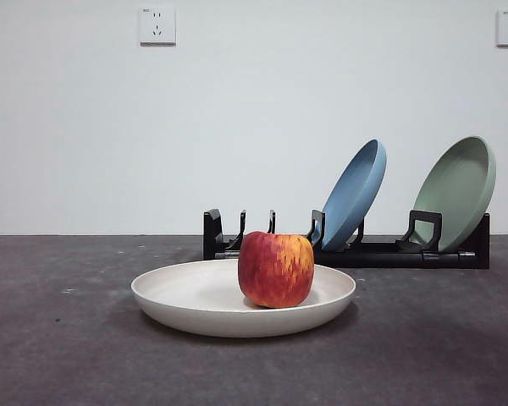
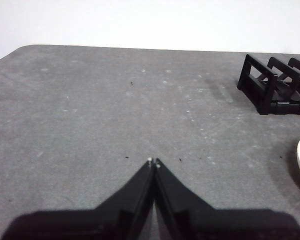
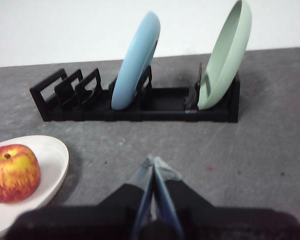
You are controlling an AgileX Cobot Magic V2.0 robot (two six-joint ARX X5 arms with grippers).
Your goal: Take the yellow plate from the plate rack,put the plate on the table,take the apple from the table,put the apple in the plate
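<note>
The apple sits in the yellow plate, flat on the surface before the plate rack. Blue plate and green plate lean in their slots. Left claw clenched, empty; right claw clenched, empty, beside the plate

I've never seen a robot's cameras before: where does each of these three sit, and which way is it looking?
Front view: low at table height, facing the apple on the yellow plate; no arm shows.
Left wrist view: on the left arm, over the table; left gripper shut.
Right wrist view: on the right arm, facing the plate rack; right gripper shut.
All three share plate and rack.
</note>
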